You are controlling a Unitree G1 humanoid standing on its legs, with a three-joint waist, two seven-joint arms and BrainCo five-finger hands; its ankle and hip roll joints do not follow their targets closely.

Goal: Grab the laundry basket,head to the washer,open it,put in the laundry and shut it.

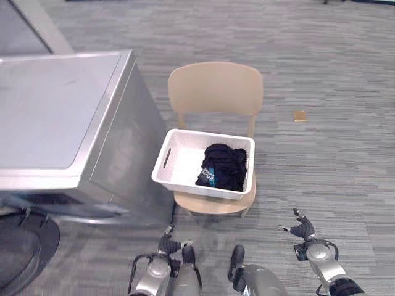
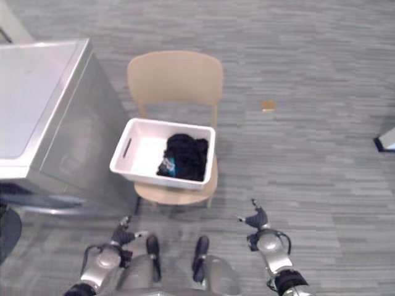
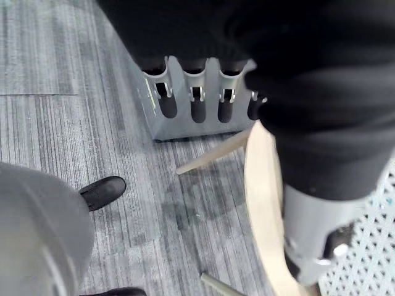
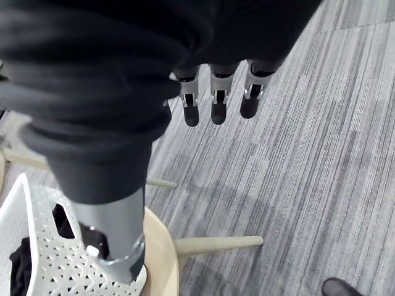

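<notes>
On a pale wooden chair (image 1: 216, 92) beside the silver washer (image 1: 62, 123) sits the white perforated laundry basket (image 1: 182, 161) holding dark clothes (image 1: 223, 166). Left hand (image 1: 168, 244) and right hand (image 1: 302, 229) hover apart, fingers relaxed, empty.

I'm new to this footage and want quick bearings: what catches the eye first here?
A white laundry basket with dark laundry heaped at one end sits on a pale wooden chair mid-floor. Close on the robot's left stands the grey washer. Both hands, left hand and right hand, hang open and empty, short of the chair.
</notes>
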